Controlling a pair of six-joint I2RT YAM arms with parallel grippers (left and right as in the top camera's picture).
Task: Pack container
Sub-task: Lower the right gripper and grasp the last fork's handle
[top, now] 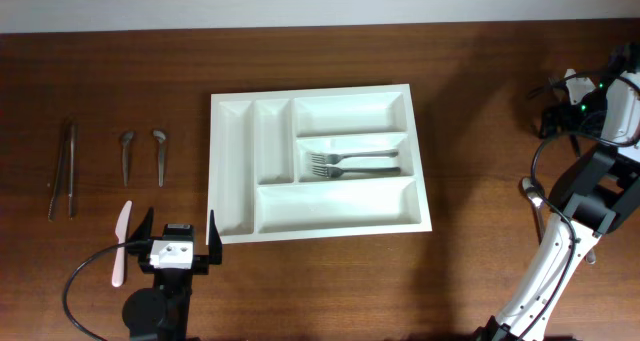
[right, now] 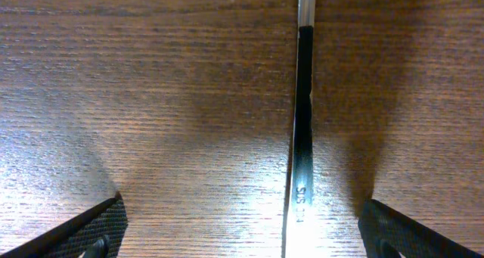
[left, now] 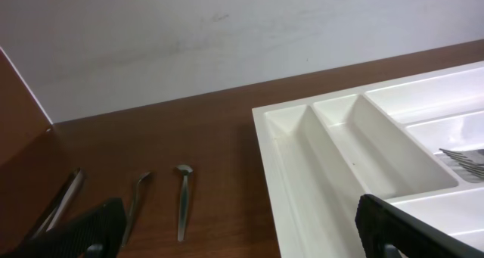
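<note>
The white tray (top: 340, 206) lies mid-worktop (top: 480, 101), with two forks (top: 350, 162) in its middle long compartment. The left gripper (top: 180, 222) hovers off the tray's 7 o'clock corner, jaws wide and empty. Toward 3 o'clock, the right gripper (right: 242, 229) has its jaws wide astride a slim metal handle (right: 304, 99).

Left of the container (top: 350, 111), the left arm (top: 160, 306) is black, with a round base and a thin black cable (top: 75, 276) that makes a loop beside it. The left end effector (top: 180, 231) has a white block in a black frame. Its two fingers are black, flat and finely ribbed. Right of the container, the right arm (top: 545, 271) is different: white tubes, black joints, black cables and a small green light (top: 583, 107).
</note>
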